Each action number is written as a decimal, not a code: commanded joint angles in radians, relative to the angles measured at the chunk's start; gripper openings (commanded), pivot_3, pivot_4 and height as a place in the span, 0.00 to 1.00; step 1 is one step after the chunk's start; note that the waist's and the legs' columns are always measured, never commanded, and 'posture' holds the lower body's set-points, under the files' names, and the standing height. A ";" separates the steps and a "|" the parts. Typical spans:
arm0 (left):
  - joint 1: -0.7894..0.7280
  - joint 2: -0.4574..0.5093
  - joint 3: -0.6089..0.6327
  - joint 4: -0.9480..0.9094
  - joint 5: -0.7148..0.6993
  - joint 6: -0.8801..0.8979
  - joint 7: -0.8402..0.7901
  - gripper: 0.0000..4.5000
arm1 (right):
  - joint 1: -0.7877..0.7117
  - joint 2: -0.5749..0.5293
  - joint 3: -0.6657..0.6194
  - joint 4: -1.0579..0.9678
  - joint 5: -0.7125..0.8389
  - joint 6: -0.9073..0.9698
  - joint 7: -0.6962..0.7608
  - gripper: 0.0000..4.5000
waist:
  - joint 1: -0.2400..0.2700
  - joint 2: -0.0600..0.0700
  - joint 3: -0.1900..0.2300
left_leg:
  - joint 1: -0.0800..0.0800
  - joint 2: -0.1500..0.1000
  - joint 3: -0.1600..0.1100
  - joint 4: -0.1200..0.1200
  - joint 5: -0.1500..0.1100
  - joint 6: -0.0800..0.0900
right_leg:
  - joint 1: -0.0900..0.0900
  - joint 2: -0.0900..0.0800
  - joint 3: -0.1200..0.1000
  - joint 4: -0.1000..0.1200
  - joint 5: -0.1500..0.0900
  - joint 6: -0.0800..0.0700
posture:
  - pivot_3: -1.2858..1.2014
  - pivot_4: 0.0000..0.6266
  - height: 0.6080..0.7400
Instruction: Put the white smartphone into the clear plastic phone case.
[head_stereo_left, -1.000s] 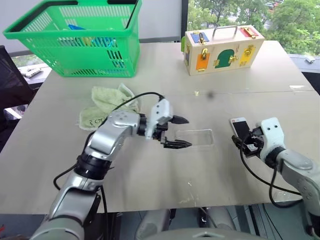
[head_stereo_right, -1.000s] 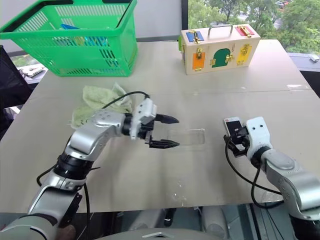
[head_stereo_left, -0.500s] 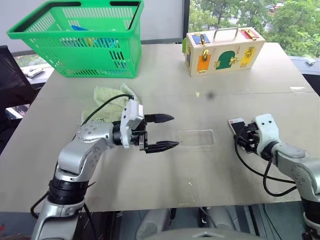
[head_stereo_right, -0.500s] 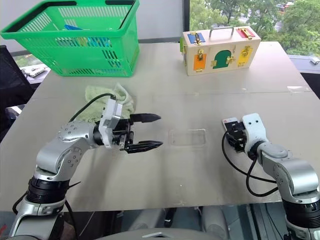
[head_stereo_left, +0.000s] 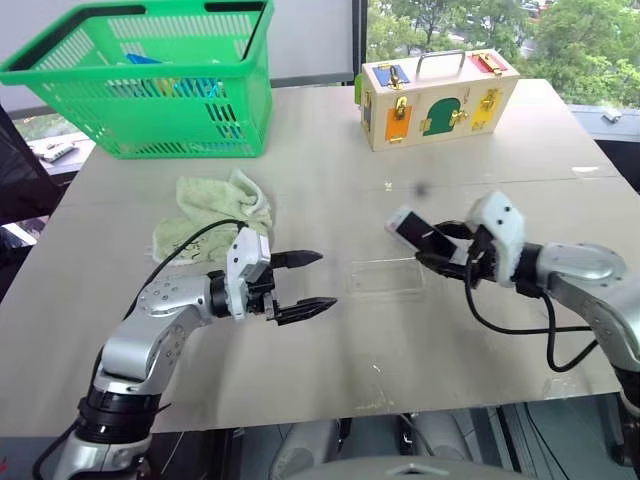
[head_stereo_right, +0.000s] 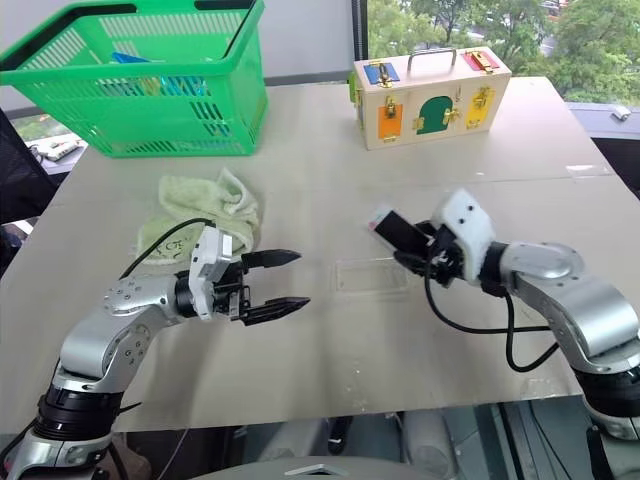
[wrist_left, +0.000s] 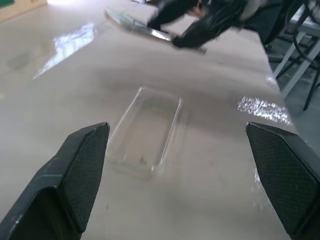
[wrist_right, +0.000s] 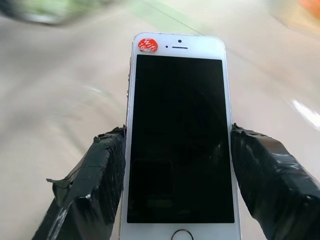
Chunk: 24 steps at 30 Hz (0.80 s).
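From the head, we see our right gripper (head_stereo_left: 440, 252) clamping the white smartphone (head_stereo_left: 412, 229) above the table (head_stereo_left: 330, 180), just beside the clear plastic phone case (head_stereo_left: 388, 277). Our left gripper (head_stereo_left: 305, 280) gapes empty. Left wrist: the case lies flat, glossy-rimmed, probably empty. Right wrist: black screen, white bezel, red sticker (wrist_right: 147, 44).

The scene is brightly lit by daylight from the windows behind the table (head_stereo_left: 330, 330). Glare patches are seen on the tabletop in the left wrist view. The right wrist view's background is blurred, while the white smartphone (wrist_right: 179, 135) is rendered sharply.
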 joint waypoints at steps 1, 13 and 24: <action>0.012 0.016 0.025 0.009 0.001 -0.042 -0.018 1.00 | -0.086 -0.028 0.156 0.077 -0.123 -0.122 0.115 0.62 | 0.005 0.000 0.000 | 0.000 0.000 0.000 0.000 0.000 0.000 | 0.000 0.000 0.000 -0.001 0.000 0.000 | 0.52 0.24 1.00; 0.127 0.044 0.069 -0.014 0.002 -0.088 -0.004 1.00 | -0.222 -0.071 0.380 0.290 -0.419 -0.388 0.366 0.62 | 0.013 0.000 0.001 | -0.001 0.000 0.000 -0.001 -0.002 -0.003 | -0.002 0.000 0.001 0.000 0.000 0.000 | 0.52 0.24 1.00; 0.145 0.038 0.056 -0.011 0.008 -0.115 0.003 1.00 | -0.282 0.012 0.425 0.358 -0.545 -0.442 0.436 0.62 | 0.018 0.000 0.001 | -0.001 0.000 0.000 -0.001 -0.002 -0.004 | -0.002 0.000 0.001 0.001 0.000 0.000 | 0.52 0.24 1.00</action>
